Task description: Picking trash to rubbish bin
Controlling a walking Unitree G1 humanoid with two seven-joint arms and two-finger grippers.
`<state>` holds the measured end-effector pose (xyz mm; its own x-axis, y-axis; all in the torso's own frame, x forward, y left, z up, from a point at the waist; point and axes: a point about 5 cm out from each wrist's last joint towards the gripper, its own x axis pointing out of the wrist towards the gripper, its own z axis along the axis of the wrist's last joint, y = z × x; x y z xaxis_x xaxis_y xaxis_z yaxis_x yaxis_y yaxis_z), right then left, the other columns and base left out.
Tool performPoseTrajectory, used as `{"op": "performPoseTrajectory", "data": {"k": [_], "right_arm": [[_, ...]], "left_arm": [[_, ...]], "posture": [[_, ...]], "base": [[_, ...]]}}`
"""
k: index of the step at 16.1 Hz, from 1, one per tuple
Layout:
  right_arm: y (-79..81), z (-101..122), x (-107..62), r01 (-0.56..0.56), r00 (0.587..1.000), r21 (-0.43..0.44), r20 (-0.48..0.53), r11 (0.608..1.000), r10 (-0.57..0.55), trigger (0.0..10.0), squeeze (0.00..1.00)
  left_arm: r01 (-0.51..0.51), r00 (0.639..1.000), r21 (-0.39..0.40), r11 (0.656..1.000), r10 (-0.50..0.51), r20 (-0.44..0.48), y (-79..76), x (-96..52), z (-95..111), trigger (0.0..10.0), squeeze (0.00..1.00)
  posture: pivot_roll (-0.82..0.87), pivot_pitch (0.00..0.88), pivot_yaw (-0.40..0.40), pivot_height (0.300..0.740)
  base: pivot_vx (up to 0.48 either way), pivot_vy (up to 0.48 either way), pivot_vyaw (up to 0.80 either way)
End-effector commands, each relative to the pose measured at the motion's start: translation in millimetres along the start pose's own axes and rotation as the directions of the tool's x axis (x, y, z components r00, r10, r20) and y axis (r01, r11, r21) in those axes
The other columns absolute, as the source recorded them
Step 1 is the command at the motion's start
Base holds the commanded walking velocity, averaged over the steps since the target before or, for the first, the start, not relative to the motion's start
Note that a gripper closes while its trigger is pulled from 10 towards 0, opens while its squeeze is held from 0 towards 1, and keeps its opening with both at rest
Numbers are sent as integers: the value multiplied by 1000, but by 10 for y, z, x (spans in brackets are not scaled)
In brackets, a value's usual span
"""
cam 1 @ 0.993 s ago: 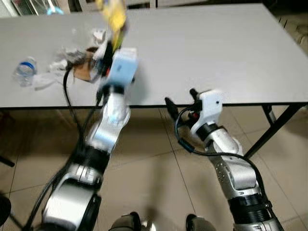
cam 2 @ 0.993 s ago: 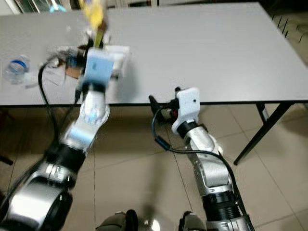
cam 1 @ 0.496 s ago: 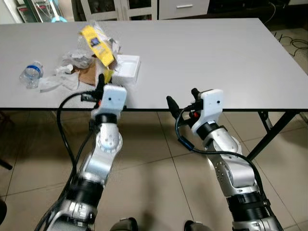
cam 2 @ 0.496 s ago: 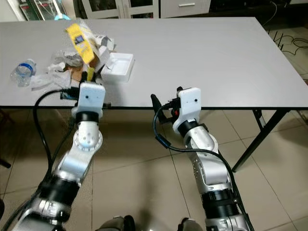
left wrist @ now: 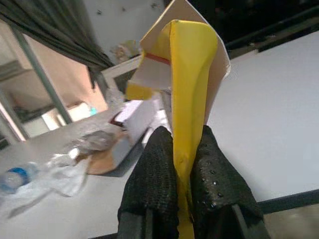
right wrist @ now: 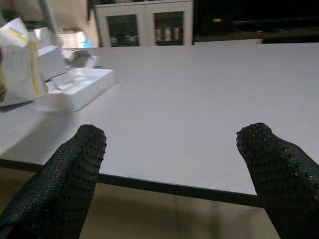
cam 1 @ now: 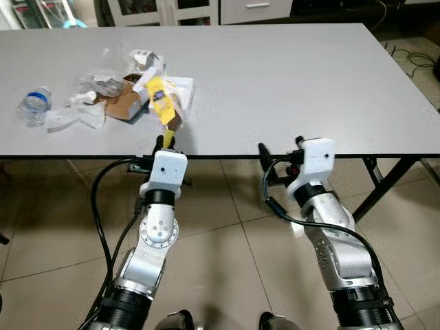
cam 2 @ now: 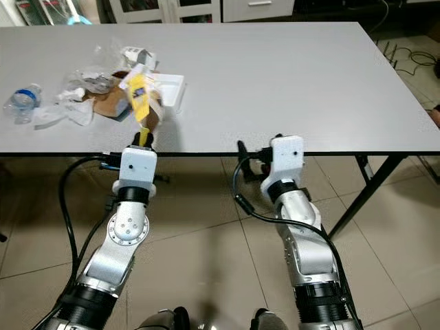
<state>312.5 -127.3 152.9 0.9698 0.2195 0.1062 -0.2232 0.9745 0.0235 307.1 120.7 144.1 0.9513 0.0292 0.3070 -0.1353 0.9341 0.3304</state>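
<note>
My left gripper (cam 1: 166,139) is shut on a yellow snack wrapper (cam 1: 160,100), which stands up between its fingers at the table's front edge. The left wrist view shows the yellow wrapper (left wrist: 187,94) pinched between both black fingers (left wrist: 154,169). A pile of trash (cam 1: 113,93) lies on the grey table (cam 1: 289,75) at the back left: crumpled plastic, brown cardboard, and a white foam tray (cam 1: 184,91). My right gripper (right wrist: 174,164) is open, level with the table's front edge, with nothing between its fingers.
A crushed plastic bottle (cam 1: 33,105) lies at the table's left end. Black table legs (cam 1: 388,182) slant down at the right. Cabinets (right wrist: 144,22) stand behind the table. Beige tiled floor (cam 1: 227,234) spreads below my arms.
My left arm has pulled back from over the table to its front edge, carrying the yellow wrapper down with it. The right arm has shifted slightly right. The camera has also moved.
</note>
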Motion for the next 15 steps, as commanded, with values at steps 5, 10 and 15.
{"op": "performPoseTrajectory", "data": {"k": [5, 10, 15], "right_arm": [[-63, 76, 11, 70, 996, -4, 49, 998, -70, 10000, 0], [-194, 65, -16, 173, 984, -10, 50, 985, -173, 10000, 0], [-169, 8, -40, 178, 984, -17, 34, 984, -178, 10000, 0]], "left_arm": [[30, 999, -55, 998, -32, -30, -23, -10, -44, 10000, 0], [101, 994, -86, 991, -104, -38, -120, -38, -77, 10000, 0], [134, 990, -102, 986, -138, -30, -147, -47, -71, 10000, 0]], "posture": [[-78, 164, 46, 740], [-74, 143, 35, 740], [-71, 133, 37, 740]], "base": [[0, 0, 0], [0, 0, 0], [0, 0, 0]]}}
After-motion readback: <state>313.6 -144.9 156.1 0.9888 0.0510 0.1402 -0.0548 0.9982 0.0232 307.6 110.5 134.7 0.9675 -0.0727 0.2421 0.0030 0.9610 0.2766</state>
